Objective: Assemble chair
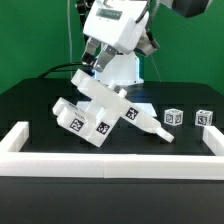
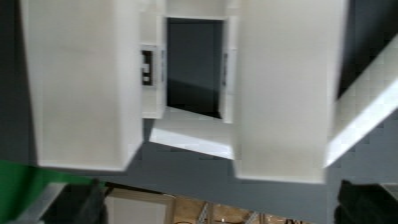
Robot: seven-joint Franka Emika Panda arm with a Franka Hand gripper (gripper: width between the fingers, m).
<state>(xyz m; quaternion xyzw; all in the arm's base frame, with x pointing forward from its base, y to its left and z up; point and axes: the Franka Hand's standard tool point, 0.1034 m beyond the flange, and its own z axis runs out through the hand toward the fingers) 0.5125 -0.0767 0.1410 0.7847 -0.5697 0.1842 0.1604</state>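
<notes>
The partly built chair (image 1: 100,112) sits on the black bench (image 1: 40,100) just behind the front rail (image 1: 110,162), above the middle of the rail's run. It is a cluster of matte white bars and a flat panel joined together, and it is tilted. Its lower corner, with two black-and-white tags facing the rail, rests on the bench close to the rail. Its upper end rises away from the rail toward the arm (image 1: 118,35). A short white stub of the chair points along the rail toward the exterior view's right.

The arm comes down just above the chair's raised end, farther back from the front rail than the tagged corner. The jaws are spread, not pinching the chair.

Behind the front rail, toward its end on the exterior view's right, stand a first small block (image 1: 173,117) and a second small block (image 1: 205,117). Each is upright with a tag, and they stand apart from each other and from the chair.

In the wrist view the chair (image 2: 80,90) fills the frame as broad white bars around a dark opening (image 2: 196,70).
</notes>
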